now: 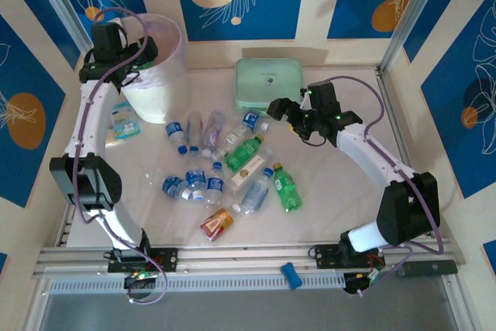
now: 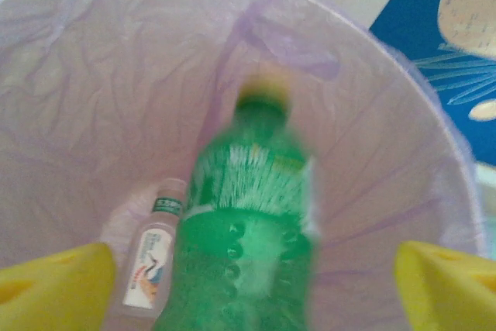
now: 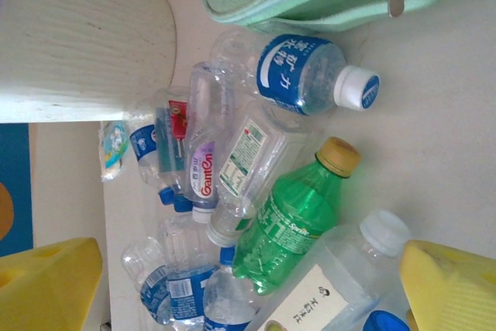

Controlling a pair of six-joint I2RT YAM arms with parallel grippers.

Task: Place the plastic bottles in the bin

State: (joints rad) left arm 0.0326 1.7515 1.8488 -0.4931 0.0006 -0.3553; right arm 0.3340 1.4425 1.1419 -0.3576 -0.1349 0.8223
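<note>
Yellow fingers (image 2: 54, 284) of left claw (image 2: 252, 284) wide, blurred green bottle (image 2: 248, 191) between, inside bin (image 2: 93, 98); right claw (image 3: 248, 288) wide.

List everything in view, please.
Tall translucent pinkish-white bag-lined bin: one, far left.
Green plastic bottles: three; two mid-table, one blurred in the bin's mouth.
Clear blue-labelled plastic bottles: about nine, mid-table; another small clear one on the bin's bottom.
Mint green rectangular case: one, far centre.
Red-orange bottle: one, pile's near side.
Cream-white-labelled clear bottle: one, between green bottles.
Blue-white packet: one, beside the bin.
Small blue object: one, front rail.
Left arm: jaws open over the bin.
Right arm: jaws open near the case.
</note>
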